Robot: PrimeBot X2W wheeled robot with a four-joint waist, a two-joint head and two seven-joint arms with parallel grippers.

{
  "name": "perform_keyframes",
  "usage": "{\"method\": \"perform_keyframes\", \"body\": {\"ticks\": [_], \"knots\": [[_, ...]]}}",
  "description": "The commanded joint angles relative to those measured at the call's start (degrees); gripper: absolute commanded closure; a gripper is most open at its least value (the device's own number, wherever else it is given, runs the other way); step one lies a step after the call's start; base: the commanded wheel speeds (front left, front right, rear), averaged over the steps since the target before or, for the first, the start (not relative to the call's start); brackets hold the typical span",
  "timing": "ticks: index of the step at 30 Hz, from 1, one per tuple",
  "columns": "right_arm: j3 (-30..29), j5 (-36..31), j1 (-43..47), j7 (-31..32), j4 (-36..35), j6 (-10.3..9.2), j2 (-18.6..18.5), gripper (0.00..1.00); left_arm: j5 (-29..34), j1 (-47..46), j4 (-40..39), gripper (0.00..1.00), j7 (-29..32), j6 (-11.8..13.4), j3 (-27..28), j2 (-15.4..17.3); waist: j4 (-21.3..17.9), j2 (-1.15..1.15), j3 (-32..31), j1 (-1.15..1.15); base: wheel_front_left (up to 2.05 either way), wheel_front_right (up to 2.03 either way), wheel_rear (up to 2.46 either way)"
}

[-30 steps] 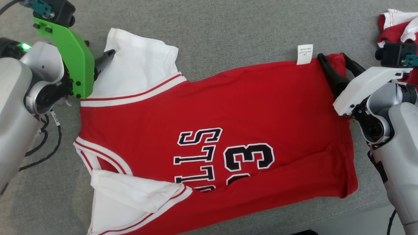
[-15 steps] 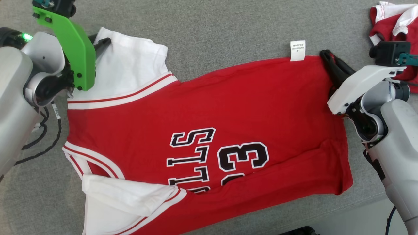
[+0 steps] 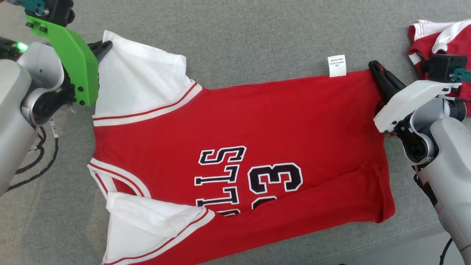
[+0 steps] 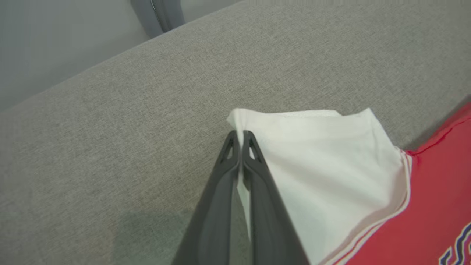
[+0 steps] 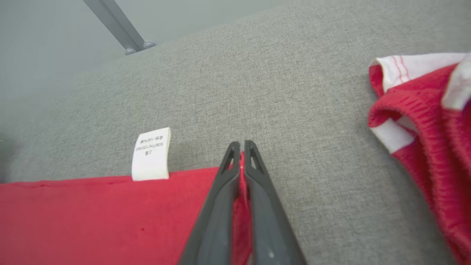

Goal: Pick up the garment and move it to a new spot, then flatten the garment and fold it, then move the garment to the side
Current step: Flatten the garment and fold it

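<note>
In the head view the red jersey (image 3: 235, 140) lies spread on the grey fabric surface (image 3: 257, 33). The left gripper (image 3: 106, 46) is at the corner of its white sleeve (image 3: 140, 81), and the right gripper (image 3: 374, 67) is at the hem corner, near the white label (image 3: 336, 65). A second red-and-white garment (image 3: 438, 35) lies crumpled beyond the right arm, apart from the jersey.

The left wrist view shows that gripper's fingers pressed together on the sleeve edge.

The right wrist view shows that gripper's fingers pinched on red hem cloth, and a grey metal bar (image 5: 116, 25) behind the surface.
</note>
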Motion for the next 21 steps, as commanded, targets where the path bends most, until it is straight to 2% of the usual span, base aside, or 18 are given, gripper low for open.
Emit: {"method": "perform_keyframes", "body": {"ticks": [1,10,21], "knots": [[-0.1,0.4,0.0,-0.7,0.8,0.00,-0.4,1.00,-0.8,-0.7,0.5,1.00,-0.9,0.0,-0.3,0.6,1.0,0.00,-2.3,-0.01,0.00,0.00,0.00],[2.1,2.1,1.9,-1.3,4.4,0.01,-1.0,1.00,-5.1,2.1,0.2,1.00,-2.7,0.0,-2.8,1.1,2.8,0.00,-8.7,-0.01,0.00,0.00,0.00],[5.7,5.4,5.0,0.3,7.6,0.01,-3.0,1.00,-18.0,8.3,-8.9,1.00,9.6,0.0,-6.4,4.2,5.4,0.00,-16.1,-0.01,0.00,0.00,0.00]]}}
